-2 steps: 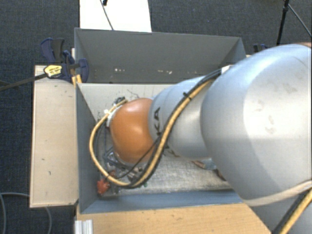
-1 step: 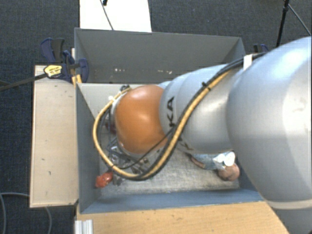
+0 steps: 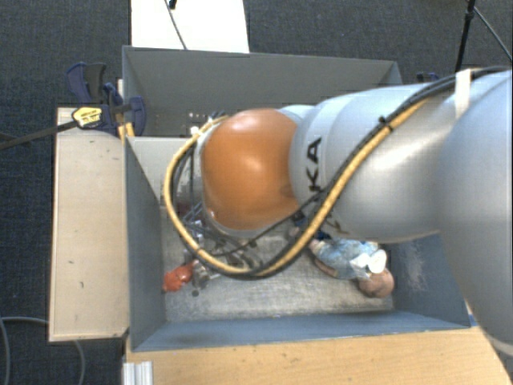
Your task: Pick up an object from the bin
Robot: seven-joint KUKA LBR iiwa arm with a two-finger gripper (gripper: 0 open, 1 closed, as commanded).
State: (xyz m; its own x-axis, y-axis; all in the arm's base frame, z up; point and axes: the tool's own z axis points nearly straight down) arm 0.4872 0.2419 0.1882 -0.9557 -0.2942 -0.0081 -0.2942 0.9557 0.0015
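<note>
Silver-grey robot arm (image 3: 417,167), large rounded metal casing with black lettering on the wrist segment. Reaches in over the right edge of the bin and lies across most of the interior toward the left wall.

Glossy orange dome-shaped wrist cover (image 3: 244,171), fixed at the arm's end. Positioned above the middle-left of the bin floor, hiding most of what sits beneath it.

Yellow and black cable bundle (image 3: 178,215), part of the robot. Runs along the arm, loops round the left side of the orange cover and passes under it close to the floor.

Gripper (image 3: 200,269), dark metal parts seen only below the orange cover and behind the cable loop. Set low over the floor toward the near-left corner. Degree of opening cannot be told, nor whether anything is held.

Small orange-red rounded thing (image 3: 176,278), lying on the floor near the near-left corner, close to the left wall. Just beside the gripper on its left; contact cannot be made out.

Doll-like figure (image 3: 353,259), pale blue and white body with a tan rounded head, lying on its side on the floor toward the near-right corner. Partly under the arm, well apart from the gripper.

Grey metal bin (image 3: 304,327), sloped walls, speckled grey floor bare along the near edge between the two things.
</note>
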